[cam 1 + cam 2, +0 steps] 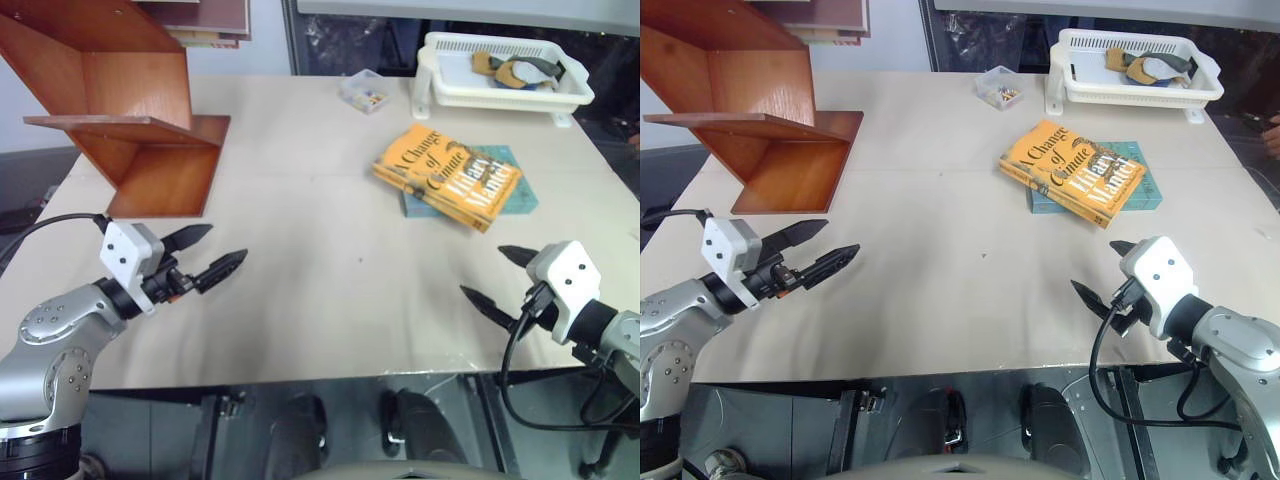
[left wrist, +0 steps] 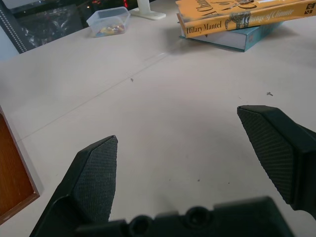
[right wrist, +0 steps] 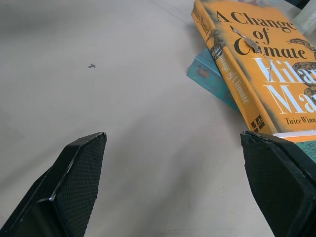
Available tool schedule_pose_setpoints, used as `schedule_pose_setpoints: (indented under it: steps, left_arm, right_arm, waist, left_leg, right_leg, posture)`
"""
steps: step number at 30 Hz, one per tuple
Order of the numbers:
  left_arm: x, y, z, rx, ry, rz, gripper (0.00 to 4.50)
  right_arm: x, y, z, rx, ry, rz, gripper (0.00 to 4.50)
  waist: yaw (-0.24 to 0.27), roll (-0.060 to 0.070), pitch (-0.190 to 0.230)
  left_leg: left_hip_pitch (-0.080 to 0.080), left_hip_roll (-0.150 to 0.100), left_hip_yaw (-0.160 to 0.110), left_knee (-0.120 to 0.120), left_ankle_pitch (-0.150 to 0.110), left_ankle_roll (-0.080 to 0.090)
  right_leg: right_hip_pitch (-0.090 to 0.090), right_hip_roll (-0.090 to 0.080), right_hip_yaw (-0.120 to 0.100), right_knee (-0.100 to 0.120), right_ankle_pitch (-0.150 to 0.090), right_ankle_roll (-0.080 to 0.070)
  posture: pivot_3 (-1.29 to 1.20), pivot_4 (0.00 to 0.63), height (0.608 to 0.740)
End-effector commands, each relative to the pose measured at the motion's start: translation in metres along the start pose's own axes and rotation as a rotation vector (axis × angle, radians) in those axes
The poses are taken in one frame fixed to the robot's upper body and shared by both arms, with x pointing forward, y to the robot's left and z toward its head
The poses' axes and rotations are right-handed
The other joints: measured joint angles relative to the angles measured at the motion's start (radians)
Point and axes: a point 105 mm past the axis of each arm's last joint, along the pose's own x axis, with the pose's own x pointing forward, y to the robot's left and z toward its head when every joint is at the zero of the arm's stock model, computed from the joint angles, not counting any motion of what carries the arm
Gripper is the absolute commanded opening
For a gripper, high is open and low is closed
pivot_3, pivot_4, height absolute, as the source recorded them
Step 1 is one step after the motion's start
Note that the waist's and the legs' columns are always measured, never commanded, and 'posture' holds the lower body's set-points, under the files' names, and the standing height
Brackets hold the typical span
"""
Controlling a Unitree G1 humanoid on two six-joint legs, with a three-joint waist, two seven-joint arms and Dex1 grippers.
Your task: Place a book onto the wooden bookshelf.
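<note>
The orange-yellow book (image 1: 447,175) lies flat on a thin teal book (image 1: 515,190), right of the table's middle. The reddish-brown wooden bookshelf (image 1: 120,110) stands at the far left corner. My left gripper (image 1: 217,254) hovers open over the near left of the table, below the shelf, with nothing between its fingers (image 2: 94,180). My right gripper (image 1: 500,277) hangs open near the front right edge, short of the book, also empty. The right wrist view has the book's cover (image 3: 261,64) ahead of the spread fingers (image 3: 79,173).
A white plastic basket (image 1: 500,95) with a few items stands at the far right. A small clear container (image 1: 364,91) sits beside it. The beige table (image 1: 330,280) stretches out in front of both grippers.
</note>
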Motion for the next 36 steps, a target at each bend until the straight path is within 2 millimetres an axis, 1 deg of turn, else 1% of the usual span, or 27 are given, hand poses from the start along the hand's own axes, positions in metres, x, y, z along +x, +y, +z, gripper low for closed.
schedule_pose_setpoints:
  steps: [1, 3, 6, 9, 11, 15, 17, 18, 20, 22, 23, 24, 28, 29, 30, 31, 34, 36]
  left_arm:
    - [-0.001, -0.006, 0.018, 0.061, -0.033, -0.03, 4.5]
    - [0.005, -0.01, 0.023, 0.058, -0.051, -0.052, 4.5]
    - [0.009, -0.014, 0.025, 0.053, -0.058, -0.078, 4.5]
    - [0.012, -0.019, 0.026, 0.051, -0.059, -0.109, 4.5]
    - [0.012, -0.023, 0.027, 0.05, -0.062, -0.128, 4.5]
    - [0.024, -0.039, 0.03, 0.076, -0.061, -0.217, 4.5]
    - [0.028, -0.046, 0.031, 0.085, -0.065, -0.249, 4.5]
    - [0.03, -0.05, 0.032, 0.087, -0.069, -0.264, 4.5]
    - [0.036, -0.056, 0.035, 0.094, -0.08, -0.289, 4.5]
    - [0.041, -0.06, 0.04, 0.099, -0.097, -0.311, 4.5]
    - [0.044, -0.063, 0.042, 0.104, -0.104, -0.321, 4.5]
    - [0.046, -0.065, 0.044, 0.109, -0.111, -0.329, 4.5]
    - [0.053, -0.076, 0.051, 0.108, -0.15, -0.358, 4.5]
    - [0.055, -0.08, 0.053, 0.1, -0.16, -0.374, 4.5]
    - [0.056, -0.083, 0.054, 0.096, -0.166, -0.386, 4.5]
    - [0.057, -0.086, 0.054, 0.091, -0.169, -0.393, 4.5]
    - [0.058, -0.089, 0.055, 0.083, -0.174, -0.399, 4.5]
    - [0.059, -0.091, 0.055, 0.083, -0.174, -0.401, 4.5]
  right_arm:
    - [-0.005, -0.003, 0.007, -0.029, -0.015, -0.018, 4.47]
    - [-0.004, -0.006, 0.006, -0.025, -0.01, -0.035, 4.47]
    - [-0.002, -0.007, 0.005, -0.016, -0.008, -0.046, 4.47]
    - [-0.001, -0.009, 0.003, 0.014, 0.002, -0.06, 3.75]
    - [-0.001, -0.01, 0.002, 0.022, 0.005, -0.072, 3.01]
    - [0.006, -0.037, -0.003, 0.034, 0.033, -0.217, 1.13]
    - [0.007, -0.045, -0.005, 0.01, 0.052, -0.26, 0.22]
    - [0.008, -0.05, -0.007, -0.007, 0.077, -0.288, 0.22]
    - [0.013, -0.062, -0.012, 0.014, 0.097, -0.312, 0.22]
    - [0.019, -0.077, -0.015, 0.022, 0.118, -0.336, 0.22]
    - [0.021, -0.087, -0.017, 0.034, 0.127, -0.362, 0.22]
    - [0.022, -0.095, -0.019, 0.058, 0.135, -0.39, 0.09]
    - [0.026, -0.125, -0.026, 0.066, 0.175, -0.495, 0.09]
    - [0.031, -0.135, -0.026, 0.05, 0.186, -0.526, 0.09]
    - [0.036, -0.142, -0.031, 0.084, 0.211, -0.541, 0.09]
    - [0.041, -0.148, -0.031, 0.102, 0.205, -0.553, 0.09]
    - [0.054, -0.157, -0.033, 0.102, 0.222, -0.539, 0.09]
    - [0.062, -0.158, -0.034, 0.091, 0.221, -0.512, 0.09]
  waist:
    - [0.0, 0.0, 0.0]
    - [0.0, 0.0, 0.0]
    - [0.001, 0.0, 0.0]
    - [0.0, 0.0, 0.0]
    - [-0.001, 0.0, 0.0]
    - [0.0, 0.0, 0.0]
    - [0.0, 0.0, 0.0]
    - [0.0, 0.0, 0.0]
    - [0.0, 0.0, 0.0]
    - [0.0, 0.0, 0.0]
    - [0.0, 0.0, 0.0]
    - [-0.001, 0.0, 0.0]
    - [-0.001, 0.0, 0.0]
    - [-0.001, 0.0, 0.0]
    - [-0.002, 0.0, 0.0]
    - [-0.004, 0.0, 0.0]
    - [-0.007, 0.0, 0.0]
    - [-0.005, 0.0, 0.0]
  left_leg:
    - [0.0, 0.0, 0.0, 0.0, 0.0, 0.0]
    - [0.0, 0.0, 0.0, 0.0, 0.0, 0.0]
    - [0.0, 0.0, -0.001, 0.0, 0.0, 0.0]
    - [0.0, 0.0, -0.001, 0.0, 0.0, 0.0]
    - [0.0, 0.0, -0.001, 0.0, 0.0, 0.0]
    - [0.0, 0.0, -0.001, 0.0, 0.0, 0.0]
    - [0.0, -0.001, -0.001, 0.0, 0.0, 0.0]
    - [0.0, -0.001, -0.001, 0.0, 0.0, 0.0]
    - [0.0, -0.001, -0.001, 0.0, 0.0, 0.0]
    - [-0.001, -0.001, -0.001, 0.0, 0.002, 0.004]
    - [0.0, -0.001, -0.001, 0.0, 0.003, 0.004]
    - [0.0, -0.001, -0.001, 0.0, 0.003, 0.004]
    - [0.0, -0.001, -0.001, 0.0, 0.003, 0.004]
    - [0.0, -0.001, -0.001, 0.0, 0.003, 0.004]
    - [-0.001, -0.001, -0.001, 0.0, 0.003, 0.004]
    - [0.0, -0.001, -0.001, 0.0, 0.004, 0.003]
    - [0.001, -0.001, 0.0, 0.0, 0.005, 0.001]
    - [0.001, -0.001, 0.0, 0.0, 0.005, 0.001]
  right_leg:
    - [0.0, 0.0, 0.0, 0.0, 0.0, 0.0]
    - [0.0, 0.0, 0.0, 0.0, 0.0, 0.0]
    - [0.0, 0.0, -0.001, 0.0, 0.0, 0.0]
    - [0.0, 0.0, 0.0, 0.0, 0.0, 0.0]
    - [0.0, 0.0, 0.0, 0.0, 0.0, 0.0]
    - [0.0, 0.0, -0.001, 0.0, 0.0, 0.0]
    - [0.001, 0.0, 0.0, 0.0, 0.0, 0.0]
    - [0.001, 0.0, -0.001, 0.0, 0.0, 0.0]
    - [0.0, 0.0, -0.001, 0.0, 0.0, 0.0]
    - [0.0, 0.001, -0.001, 0.0, 0.0, 0.0]
    - [0.001, 0.001, -0.001, 0.0, 0.0, 0.0]
    - [0.001, 0.001, -0.001, 0.0, 0.0, 0.0]
    - [0.001, 0.001, 0.0, 0.0, 0.002, -0.003]
    - [0.001, 0.001, 0.0, 0.0, 0.002, -0.003]
    - [0.001, 0.001, -0.001, 0.0, 0.002, -0.003]
    - [0.001, 0.001, 0.0, 0.0, 0.002, -0.003]
    - [0.002, 0.001, 0.0, 0.0, 0.002, -0.002]
    - [0.003, 0.001, 0.0, 0.001, 0.002, -0.002]
  posture:
    - [0.0, 0.15, 0.74]
    - [0.0, 0.15, 0.74]
    - [0.0, 0.15, 0.74]
    - [0.0, 0.15, 0.74]
    - [0.0, 0.15, 0.74]
    - [0.0, 0.15, 0.74]
    - [0.0, 0.15, 0.74]
    - [0.0, 0.15, 0.74]
    - [0.0, 0.15, 0.74]
    - [0.0, 0.15, 0.74]
    - [0.0, 0.15, 0.74]
    - [0.0, 0.15, 0.74]
    - [0.0, 0.15, 0.74]
    - [0.0, 0.15, 0.74]
    - [0.0, 0.15, 0.74]
    - [0.0, 0.15, 0.74]
    - [0.0, 0.15, 0.74]
    - [0.0, 0.15, 0.74]
